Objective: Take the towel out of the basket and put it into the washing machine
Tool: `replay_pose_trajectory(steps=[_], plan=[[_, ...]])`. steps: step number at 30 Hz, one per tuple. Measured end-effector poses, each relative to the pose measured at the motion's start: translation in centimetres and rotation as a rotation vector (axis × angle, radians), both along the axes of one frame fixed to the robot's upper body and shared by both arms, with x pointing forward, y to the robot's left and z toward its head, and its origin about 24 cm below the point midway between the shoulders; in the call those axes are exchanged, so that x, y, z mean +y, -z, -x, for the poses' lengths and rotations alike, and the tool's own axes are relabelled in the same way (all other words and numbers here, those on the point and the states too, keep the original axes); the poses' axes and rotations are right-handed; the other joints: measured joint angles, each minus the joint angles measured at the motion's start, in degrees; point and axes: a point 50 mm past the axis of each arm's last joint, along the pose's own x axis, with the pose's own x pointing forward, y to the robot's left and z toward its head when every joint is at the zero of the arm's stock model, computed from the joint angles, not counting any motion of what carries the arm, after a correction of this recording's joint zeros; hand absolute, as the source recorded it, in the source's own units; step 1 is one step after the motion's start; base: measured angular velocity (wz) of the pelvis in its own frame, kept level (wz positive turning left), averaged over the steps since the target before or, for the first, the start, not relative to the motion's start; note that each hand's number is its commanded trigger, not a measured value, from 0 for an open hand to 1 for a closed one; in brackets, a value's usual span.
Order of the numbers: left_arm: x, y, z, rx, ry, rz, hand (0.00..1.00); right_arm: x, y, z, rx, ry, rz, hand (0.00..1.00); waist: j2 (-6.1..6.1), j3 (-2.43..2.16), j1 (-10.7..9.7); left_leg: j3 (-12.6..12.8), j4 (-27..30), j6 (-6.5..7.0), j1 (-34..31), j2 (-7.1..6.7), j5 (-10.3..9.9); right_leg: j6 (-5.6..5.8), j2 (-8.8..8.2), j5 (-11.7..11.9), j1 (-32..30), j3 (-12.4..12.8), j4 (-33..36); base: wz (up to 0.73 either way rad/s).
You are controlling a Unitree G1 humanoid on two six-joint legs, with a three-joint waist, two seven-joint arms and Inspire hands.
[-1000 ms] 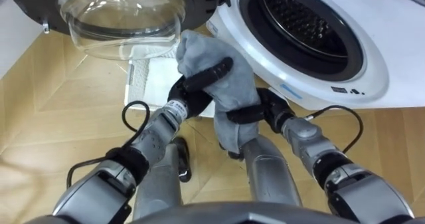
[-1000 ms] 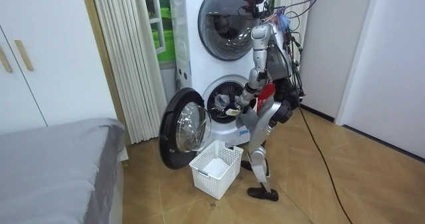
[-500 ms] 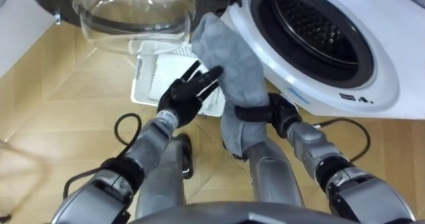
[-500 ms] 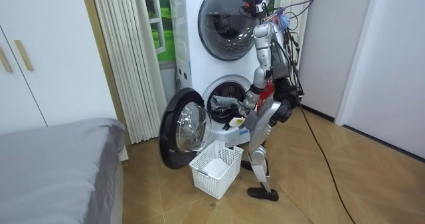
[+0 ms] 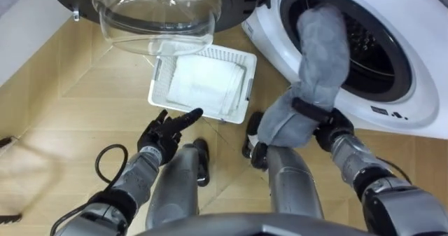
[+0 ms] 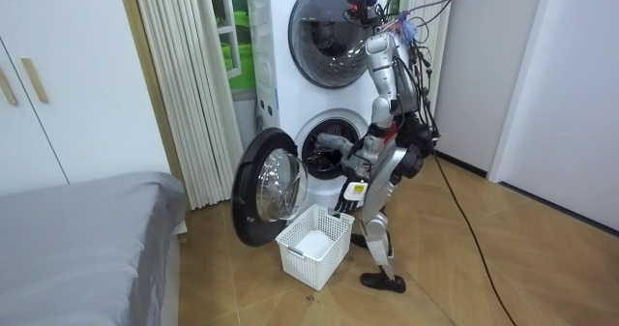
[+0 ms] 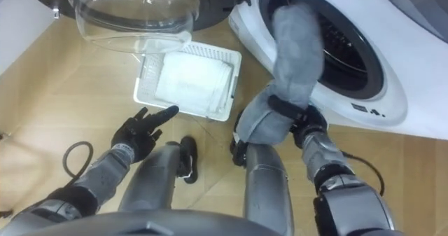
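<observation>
Mid-load: right hand [image 5: 330, 126] fingers curled round towel [image 5: 322, 47], tip above them at washer [image 5: 392, 106] mouth; next, I'd guess, shove in & release; left hand [image 5: 164, 132] fingers splayed, idle.

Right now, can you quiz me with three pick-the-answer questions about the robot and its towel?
1. Where is the top of the towel?
A in a bucket
B at the round opening of the washing machine
C on a chair

2. What colour is the towel?
A grey
B red
C yellow

3. How is the left hand?
A shut on the towel
B open, holding nothing
C shut on a cup

Answers:
1 B, the towel's top end stands against the dark opening.
2 A, it is grey all over.
3 B, its fingers are spread above the floor, while the right hand grips the towel.
</observation>
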Motion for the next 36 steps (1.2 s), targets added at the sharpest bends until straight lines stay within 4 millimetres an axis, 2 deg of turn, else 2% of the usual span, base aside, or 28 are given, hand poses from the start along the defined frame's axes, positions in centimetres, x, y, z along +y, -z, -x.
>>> replay_pose_trajectory(steps=[3, 6, 12, 15, 18, 21, 22, 23, 24, 25, 28, 30, 34, 36], plan=[[-0.1, 0.0, 0.0, 0.004, 0.068, -0.049, 0.00, -0.8, -0.4, -0.3, -0.012, 0.059, -0.028, 1.00, -0.43, 0.19, -0.1, 0.2, 0.1, 0.32, 0.7, -0.77, -0.2, 0.62, -0.55, -1.6, -0.3, 1.0, 2.2, 0.09], [-0.1, 0.0, 0.0, 0.012, 0.079, -0.058, 0.00, -1.2, -1.0, -1.2, -0.023, 0.117, -0.056, 1.00, -1.03, 0.34, -0.2, 0.3, 0.3, 0.43, 0.6, -0.79, -0.4, 0.67, -1.01, -1.6, -0.3, 0.9, 2.3, 0.02], [0.2, 0.0, 0.1, 0.031, 0.084, -0.064, 0.00, -2.9, -2.1, -2.1, -0.074, 0.275, -0.125, 1.00, -2.01, 0.20, -0.1, 0.5, 0.4, 0.63, 0.3, -0.85, -0.4, 0.66, -1.05, -1.5, -0.7, 0.9, 2.5, -0.01], [0.7, 0.0, 0.0, 0.041, 0.079, -0.083, 0.00, -3.9, -2.9, -2.7, -0.101, 0.340, -0.157, 1.00, -2.40, 0.20, -0.3, 1.1, 0.5, 0.78, 0.2, -1.09, -0.5, 0.65, -1.71, -1.7, -1.4, 1.0, 3.5, -0.05], [1.1, -0.1, -0.1, 0.040, 0.073, -0.091, 0.00, -5.0, -3.6, -3.0, -0.123, 0.437, -0.204, 1.00, -3.64, 0.19, -0.3, 1.3, 0.7, 0.85, 0.4, -1.87, -0.5, 0.79, -2.62, -2.8, -2.3, 1.7, 5.7, 0.04], [2.1, -0.4, 0.0, 0.030, 0.068, -0.113, 0.00, -4.9, -4.5, -4.1, -0.113, 0.447, -0.237, 1.00, -5.19, 0.17, -0.4, 2.0, 1.1, 1.00, 0.2, -1.72, -0.7, 0.67, -2.71, -3.0, -3.0, 2.0, 6.4, -0.03], [2.1, -0.5, 0.1, 0.030, 0.064, -0.117, 0.00, -4.7, -4.8, -4.6, -0.116, 0.460, -0.256, 0.96, -5.28, 0.18, -0.4, 2.1, 1.4, 1.14, 0.1, -1.65, -0.8, 0.67, -2.71, -3.0, -3.0, 2.0, 6.5, -0.03], [2.1, -0.5, 0.1, 0.027, 0.062, -0.116, 0.00, -4.6, -5.0, -5.0, -0.117, 0.464, -0.265, 0.54, -5.37, 0.22, -0.5, 2.3, 1.5, 1.22, 0.1, -1.67, -0.9, 0.69, -2.79, -3.0, -3.0, 2.2, 6.6, 0.00], [2.2, -0.5, 0.3, 0.027, 0.054, -0.113, 0.00, -4.5, -5.5, -5.6, -0.127, 0.483, -0.296, 0.00, -5.58, 0.28, -1.0, 2.4, 1.6, 1.38, 0.1, -2.01, -0.9, 0.89, -3.10, -3.1, -3.1, 2.4, 7.0, 0.05], [2.4, -0.4, 0.4, 0.028, 0.038, -0.112, 0.00, -4.3, -6.0, -6.2, -0.137, 0.516, -0.350, 0.00, -5.80, 0.27, -1.9, 2.4, 1.9, 1.59, 0.0, -2.31, -1.0, 1.18, -3.23, -3.3, -3.4, 2.7, 7.6, 0.06], [3.1, -0.9, 0.1, 0.007, -0.013, -0.113, 0.00, -4.1, -6.8, -7.1, -0.158, 0.572, -0.442, 0.00, -6.86, 0.21, -2.1, 2.4, 3.2, 1.95, -1.5, -2.29, -1.2, 1.44, -3.23, -3.1, -4.2, 2.7, 8.0, 0.07], [3.2, -1.0, -0.1, 0.003, -0.013, -0.133, 0.00, -4.2, -7.2, -7.4, -0.162, 0.598, -0.462, 0.00, -7.13, 0.21, -2.4, 2.4, 4.3, 2.40, -2.5, -2.42, -1.5, 1.79, -3.62, -3.2, -5.0, 2.7, 8.7, 0.10], [3.6, -1.5, 0.3, -0.012, -0.038, -0.173, 0.00, -4.5, -9.2, -9.0, -0.188, 0.643, -0.523, 0.00, -7.51, 0.12, -5.4, 2.8, 7.2, 3.86, -4.6, -2.72, -2.3, 2.87, -5.06, -3.4, -6.9, 2.7, 10.9, 0.08], [3.6, -1.6, 0.3, -0.016, -0.042, -0.187, 0.00, -4.6, -9.5, -9.2, -0.169, 0.673, -0.536, 0.00, -7.59, 0.16, -6.1, 3.5, 7.6, 4.46, -4.9, -3.00, -2.5, 3.52, -5.64, -3.6, -7.3, 2.9, 11.6, 0.08]])
